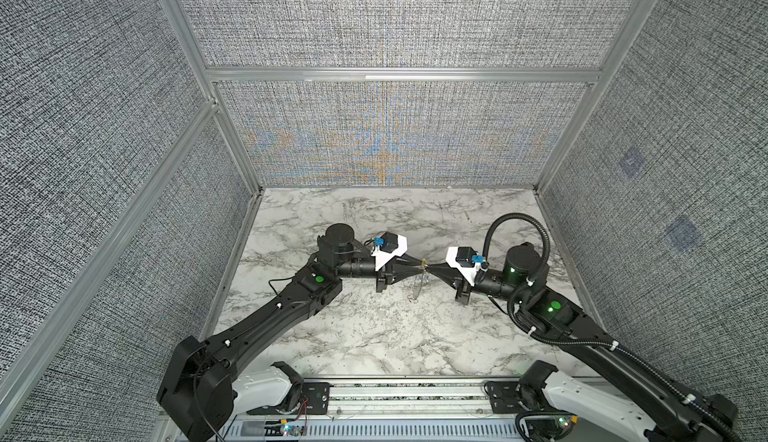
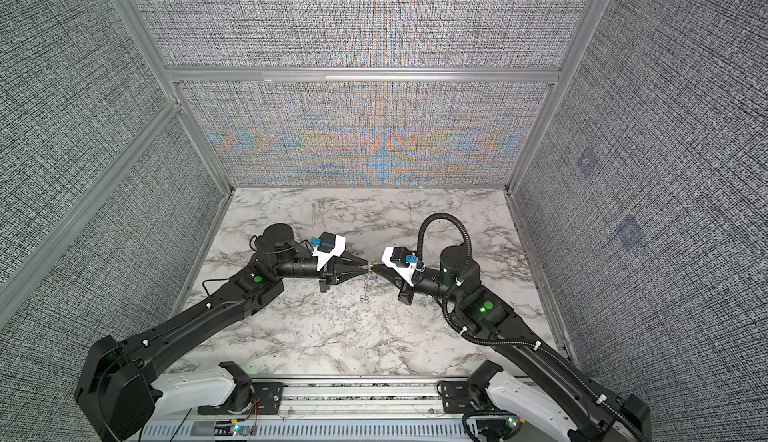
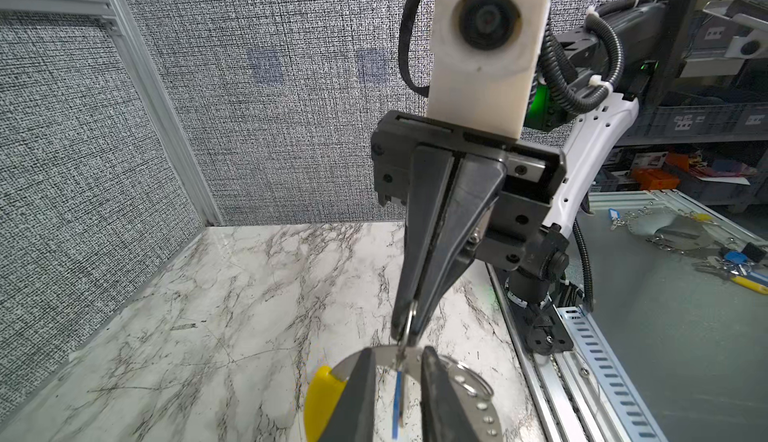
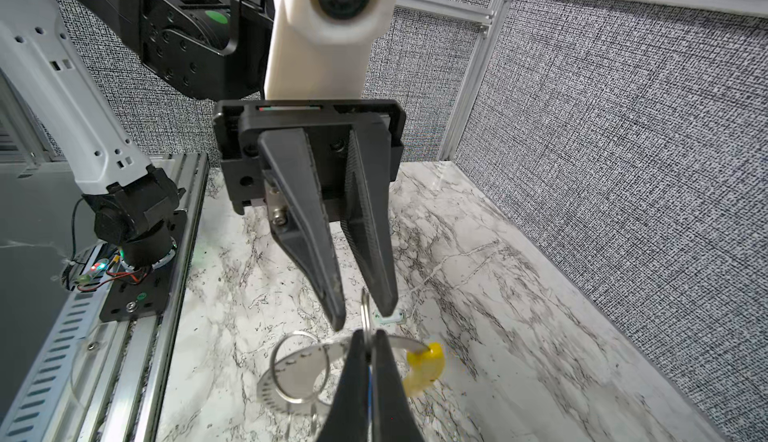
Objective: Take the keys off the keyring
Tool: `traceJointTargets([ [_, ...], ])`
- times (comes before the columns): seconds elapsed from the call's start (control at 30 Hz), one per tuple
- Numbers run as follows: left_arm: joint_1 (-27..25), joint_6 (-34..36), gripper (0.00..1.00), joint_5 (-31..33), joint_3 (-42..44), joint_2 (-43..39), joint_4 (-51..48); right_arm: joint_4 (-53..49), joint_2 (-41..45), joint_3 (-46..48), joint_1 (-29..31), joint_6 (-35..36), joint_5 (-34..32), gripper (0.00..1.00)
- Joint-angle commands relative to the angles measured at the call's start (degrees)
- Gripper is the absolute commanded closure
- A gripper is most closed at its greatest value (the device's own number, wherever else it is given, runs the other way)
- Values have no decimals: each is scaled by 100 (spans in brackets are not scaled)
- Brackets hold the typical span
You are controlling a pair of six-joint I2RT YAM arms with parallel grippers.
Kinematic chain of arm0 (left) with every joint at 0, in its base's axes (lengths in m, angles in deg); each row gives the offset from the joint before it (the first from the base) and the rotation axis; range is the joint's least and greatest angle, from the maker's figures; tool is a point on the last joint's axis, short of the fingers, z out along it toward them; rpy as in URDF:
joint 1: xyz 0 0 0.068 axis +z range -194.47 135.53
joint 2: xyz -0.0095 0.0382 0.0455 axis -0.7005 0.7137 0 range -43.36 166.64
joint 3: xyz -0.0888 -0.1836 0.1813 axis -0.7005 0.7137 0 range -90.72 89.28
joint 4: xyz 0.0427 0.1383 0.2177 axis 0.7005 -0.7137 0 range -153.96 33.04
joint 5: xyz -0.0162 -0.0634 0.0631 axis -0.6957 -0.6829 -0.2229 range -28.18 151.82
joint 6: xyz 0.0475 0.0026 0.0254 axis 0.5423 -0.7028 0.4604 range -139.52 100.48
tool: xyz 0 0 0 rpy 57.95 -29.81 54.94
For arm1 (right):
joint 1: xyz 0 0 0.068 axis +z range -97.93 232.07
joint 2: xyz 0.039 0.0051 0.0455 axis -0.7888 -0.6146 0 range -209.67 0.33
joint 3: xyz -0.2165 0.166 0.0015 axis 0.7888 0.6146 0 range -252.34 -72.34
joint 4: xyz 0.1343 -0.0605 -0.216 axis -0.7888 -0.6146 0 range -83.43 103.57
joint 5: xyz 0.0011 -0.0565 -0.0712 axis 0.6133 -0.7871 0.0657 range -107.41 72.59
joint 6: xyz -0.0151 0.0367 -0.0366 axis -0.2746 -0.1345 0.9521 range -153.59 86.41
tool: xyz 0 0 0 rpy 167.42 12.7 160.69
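Grey walls [image 1: 395,137] stand on three sides of the marble worktop [image 1: 374,336]. A metal rail [image 1: 407,394] runs along its near edge. The two arms meet over the middle, well away from every wall, with bare worktop all around.

The left gripper [image 4: 363,315] has its jaws a little apart, and they hold nothing. The right gripper [image 3: 405,336] is closed tight and pinches a small ring [image 4: 365,307] that stands on edge between the left gripper's tips.

The keyring [image 4: 291,361] hangs under the two tips. It is a flat silver hoop with little holes, and it has a yellow sleeve [image 4: 424,363] on one side. Both wrist views cut off its lower part, and in both top views it is only a thin line [image 1: 417,286]. I cannot tell if it touches the worktop.

The blue key [image 3: 397,402] shows only as a thin edge between the left gripper's fingers [image 3: 361,398]. I cannot make out the pale key.
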Motion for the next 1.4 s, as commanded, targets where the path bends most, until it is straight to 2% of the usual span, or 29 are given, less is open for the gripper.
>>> traceJointTargets([
  [0.0, -4, -71, 78, -130, -38, 42, 226, 241, -16, -57, 10, -42, 116, 100],
  [0.13, -4, -92, 79, -156, -45, 60, 296, 219, -59, -87, 7, -42, 181, 100],
  [0.47, -4, -131, 100, -249, -73, 41, 334, 193, -29, -66, 6, -47, 81, 100],
  [0.53, -5, -58, 100, -215, -124, 23, 200, 109, 31, -85, 8, 42, -94, 97],
  [0.67, -4, 433, 100, 39, -427, 5, -649, -348, 289, -121, 9, 366, -727, 78],
  [0.83, -12, 1047, 100, 568, -941, 110, -1841, -1046, 491, -196, 12, 611, -1212, 68],
  [1.13, -186, 1970, 100, 1310, -1991, 548, -3674, -1153, 166, -547, 15, 759, -1088, 68],
  [1.37, -232, 2262, 100, 1460, -2495, 752, -4329, -921, -52, -574, 37, 727, -886, 74],
])
